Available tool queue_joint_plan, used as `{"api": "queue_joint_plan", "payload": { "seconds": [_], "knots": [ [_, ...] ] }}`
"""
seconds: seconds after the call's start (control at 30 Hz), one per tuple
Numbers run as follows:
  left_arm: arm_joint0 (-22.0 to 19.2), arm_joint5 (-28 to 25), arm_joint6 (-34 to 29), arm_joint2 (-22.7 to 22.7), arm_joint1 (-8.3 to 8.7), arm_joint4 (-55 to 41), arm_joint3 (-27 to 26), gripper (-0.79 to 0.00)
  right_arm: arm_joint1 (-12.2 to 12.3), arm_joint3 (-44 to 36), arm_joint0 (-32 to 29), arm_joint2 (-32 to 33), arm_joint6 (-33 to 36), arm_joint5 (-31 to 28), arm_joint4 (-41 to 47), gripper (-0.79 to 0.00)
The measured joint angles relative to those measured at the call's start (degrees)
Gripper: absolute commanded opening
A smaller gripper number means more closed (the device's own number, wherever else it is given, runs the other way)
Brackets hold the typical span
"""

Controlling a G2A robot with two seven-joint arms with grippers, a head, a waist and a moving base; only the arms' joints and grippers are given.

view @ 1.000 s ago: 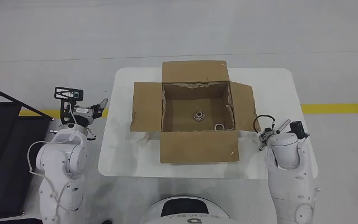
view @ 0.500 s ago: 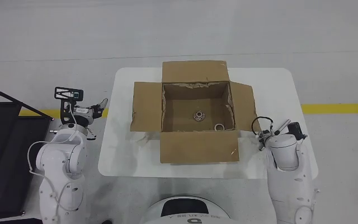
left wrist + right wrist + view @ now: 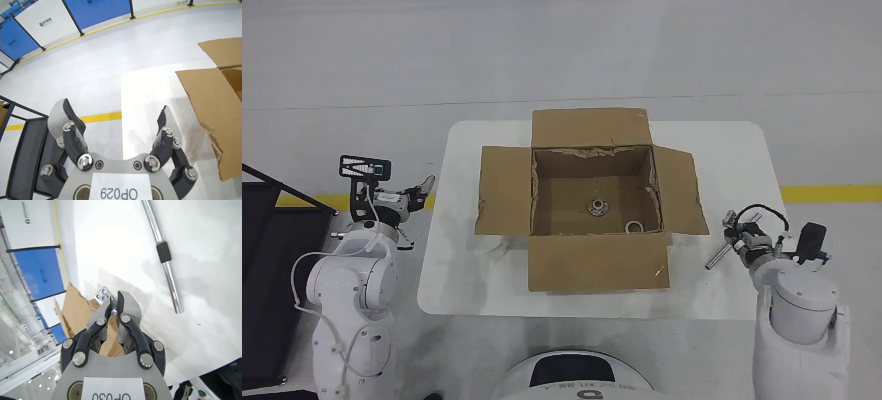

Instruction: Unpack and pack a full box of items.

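The open cardboard box stands in the middle of the white table. On its floor lie a small round metal part and a white ring. My right gripper is shut on a small perforated metal bracket, just off the box's right flap; in the top view this gripper hovers over the table's right side. A metal rod with a black sleeve lies on the table beside it. My left gripper hangs open and holds nothing at the table's left edge.
A black frame cart stands on the floor to the left of the table, close under my left arm. The left box flap has a torn edge. Bare tabletop lies to the right of and behind the box.
My right arm has swung rightward, away from the box's right flap, and turned, and its gripper has closed on the metal bracket. The left arm and the box have not moved.
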Motion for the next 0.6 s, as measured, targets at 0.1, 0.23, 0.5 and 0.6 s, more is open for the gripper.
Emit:
{"api": "queue_joint_plan", "payload": {
  "seconds": [0.1,0.23,0.5,0.6],
  "knots": [
    [0.0,0.0,0.0,0.0,0.0,0.0,0.0,0.0,-0.4,-1.4,-2.6,0.8,-0.9,-6.0,6.2,-0.785],
    [0.0,0.0,0.0,0.0,0.0,0.0,0.0,0.0,-0.6,-2.8,-5.1,1.6,1.1,-12.1,12.2,-0.785],
    [0.0,0.0,0.0,0.0,0.0,0.0,0.0,0.0,0.4,-9.9,-7.3,-3.1,9.5,-19.1,7.8,-0.785],
    [0.0,0.0,0.0,0.0,0.0,0.0,0.0,0.0,0.9,-13.3,-6.5,-7.5,11.0,-17.0,0.7,-0.785]
  ]
}}
